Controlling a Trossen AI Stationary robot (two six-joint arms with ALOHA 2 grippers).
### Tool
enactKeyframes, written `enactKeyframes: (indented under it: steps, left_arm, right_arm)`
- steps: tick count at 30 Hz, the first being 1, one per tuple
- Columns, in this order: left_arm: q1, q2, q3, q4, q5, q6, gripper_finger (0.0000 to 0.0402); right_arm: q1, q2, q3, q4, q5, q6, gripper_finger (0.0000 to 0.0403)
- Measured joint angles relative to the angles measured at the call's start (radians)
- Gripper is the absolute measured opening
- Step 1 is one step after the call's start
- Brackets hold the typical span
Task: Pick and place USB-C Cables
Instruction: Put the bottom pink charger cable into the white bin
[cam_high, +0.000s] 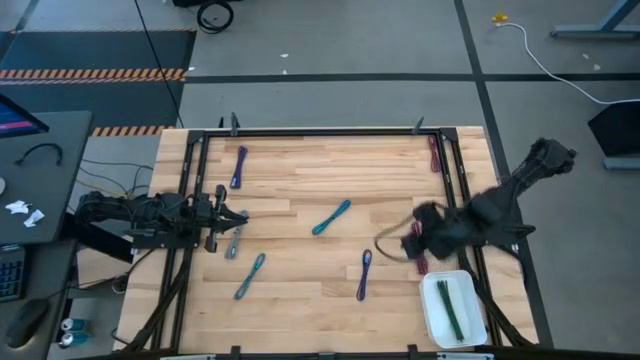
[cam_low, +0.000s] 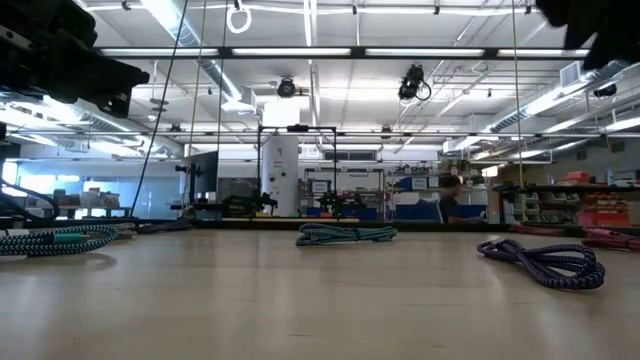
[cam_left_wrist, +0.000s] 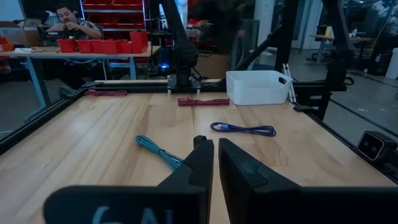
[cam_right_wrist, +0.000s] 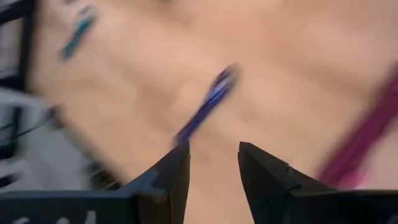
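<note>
Several short bundled cables lie flat on the wooden table: a purple one (cam_high: 239, 167), a dark red one (cam_high: 434, 152), a teal-blue one (cam_high: 331, 217), a grey one (cam_high: 234, 242), a teal one (cam_high: 250, 276), a purple one (cam_high: 364, 275) and a dark red one (cam_high: 421, 263). A green cable (cam_high: 447, 305) lies in the white tray (cam_high: 472, 318). My right gripper (cam_right_wrist: 211, 152) is open and empty above the table, near the dark red cable (cam_right_wrist: 367, 137) and the purple one (cam_right_wrist: 208, 106). My left gripper (cam_left_wrist: 212, 144) is shut and empty at the table's left, above the grey cable.
A black metal frame (cam_high: 320, 131) runs round the table top. The white tray stands at the near right corner and also shows in the left wrist view (cam_left_wrist: 258, 86). A person sits at a bench (cam_left_wrist: 68, 25) beyond the table. The teal-blue cable lies in the table's middle.
</note>
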Motion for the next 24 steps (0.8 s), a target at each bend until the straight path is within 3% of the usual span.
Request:
enactKeyframes:
  steps: [6, 10, 16, 24]
  left_arm:
    - [0.0, 0.0, 0.0, 0.0, 0.0, 0.0, 0.0038]
    - [0.0, 0.0, 0.0, 0.0, 0.0, 0.0, 0.0034]
    - [0.0, 0.0, 0.0, 0.0, 0.0, 0.0, 0.003]
    - [0.0, 0.0, 0.0, 0.0, 0.0, 0.0, 0.0038]
  right_arm:
    - [-0.344, -0.001, -0.079, -0.136, -0.271, -0.269, 0.0142]
    - [-0.478, 0.044, -0.186, -0.109, -0.436, -0.399, 0.0159]
    - [-0.516, 0.121, -0.305, -0.083, -0.503, -0.456, 0.0196]
    - [-0.487, 0.231, -0.386, 0.151, -0.506, -0.434, 0.0207]
